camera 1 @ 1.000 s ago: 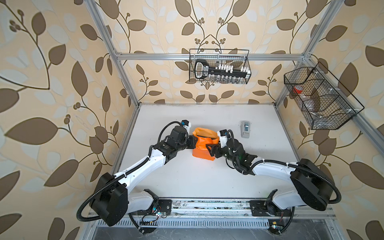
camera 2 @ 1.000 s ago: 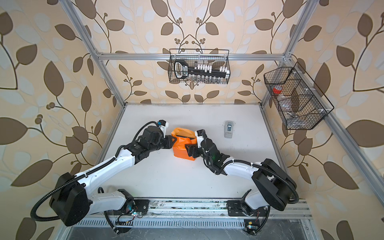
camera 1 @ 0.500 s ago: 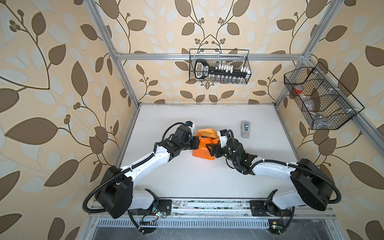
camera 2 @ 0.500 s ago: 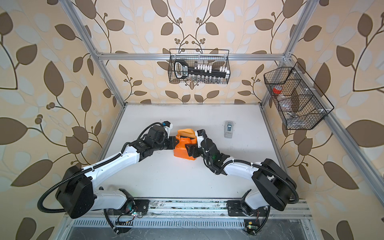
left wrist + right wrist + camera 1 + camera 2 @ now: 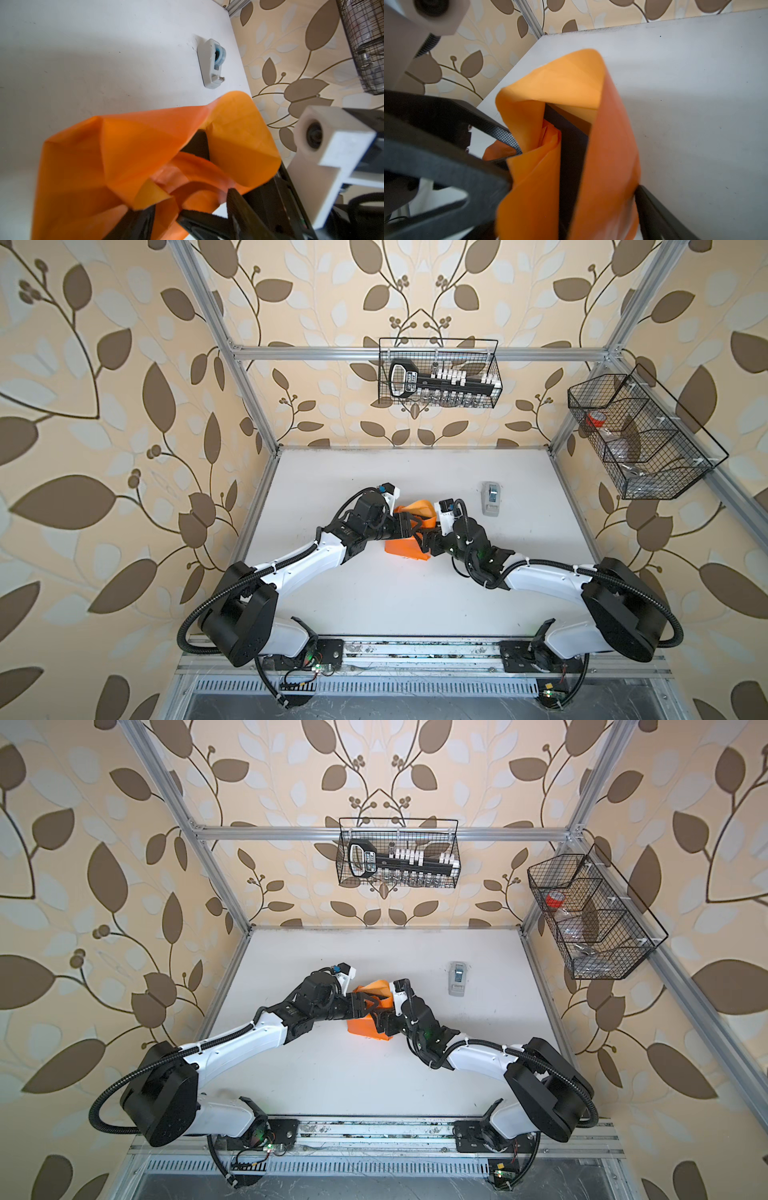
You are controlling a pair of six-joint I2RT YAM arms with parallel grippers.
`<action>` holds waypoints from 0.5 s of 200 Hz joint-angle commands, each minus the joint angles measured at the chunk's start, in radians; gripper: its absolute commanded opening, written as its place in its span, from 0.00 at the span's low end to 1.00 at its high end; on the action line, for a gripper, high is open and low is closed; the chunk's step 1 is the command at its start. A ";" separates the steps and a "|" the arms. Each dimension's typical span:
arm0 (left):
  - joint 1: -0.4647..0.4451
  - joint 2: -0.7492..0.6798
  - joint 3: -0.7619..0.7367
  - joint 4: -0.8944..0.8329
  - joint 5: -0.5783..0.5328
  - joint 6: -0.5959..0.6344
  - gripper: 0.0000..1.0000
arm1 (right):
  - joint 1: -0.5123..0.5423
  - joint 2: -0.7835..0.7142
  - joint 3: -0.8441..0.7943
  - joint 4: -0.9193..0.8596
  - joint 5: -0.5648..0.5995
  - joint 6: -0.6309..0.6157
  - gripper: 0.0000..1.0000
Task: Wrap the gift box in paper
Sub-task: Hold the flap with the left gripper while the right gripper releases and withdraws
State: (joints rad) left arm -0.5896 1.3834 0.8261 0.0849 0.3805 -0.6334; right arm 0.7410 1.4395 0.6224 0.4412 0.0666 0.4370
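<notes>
The right gripper (image 5: 427,546) has its jaws clamped across the gift box (image 5: 571,166), which is loosely swathed in the paper (image 5: 608,155). The left gripper (image 5: 409,523) has its jaws parted around a loose fold. The bundle sits on the middle of the bench (image 5: 374,597), apart from the tape dispenser (image 5: 491,498).

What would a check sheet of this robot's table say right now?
Surface: white table, faint scuffs.
Job's things: black box partly wrapped in orange paper, box showing at one end.
Clutter: tape dispenser, apart from the paper.
Claws: left claw open at the paper; right claw holds the wrapped box.
Cables: black hoses loop by both arm bases.
Surroundings: wire baskets on leaf-patterned walls.
</notes>
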 commanded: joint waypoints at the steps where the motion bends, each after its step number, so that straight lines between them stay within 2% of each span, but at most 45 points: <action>1: -0.008 0.014 -0.039 0.013 0.048 -0.054 0.57 | -0.014 -0.043 0.011 -0.127 -0.046 -0.021 0.83; 31: -0.006 0.024 -0.050 0.022 0.037 -0.071 0.57 | -0.065 -0.170 0.009 -0.199 -0.073 -0.018 0.84; 63: -0.006 0.026 -0.051 0.025 0.028 -0.080 0.57 | -0.175 -0.323 -0.064 -0.218 -0.098 0.011 0.86; 78: -0.006 0.021 -0.056 0.029 0.026 -0.086 0.57 | -0.200 -0.333 -0.088 -0.206 -0.080 0.017 0.87; 100: -0.005 0.008 -0.062 0.032 0.018 -0.090 0.57 | -0.219 -0.257 -0.065 -0.189 -0.093 0.023 0.90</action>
State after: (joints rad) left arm -0.5884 1.3907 0.7963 0.1654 0.3862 -0.7033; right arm 0.5350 1.1099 0.5690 0.2718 -0.0044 0.4503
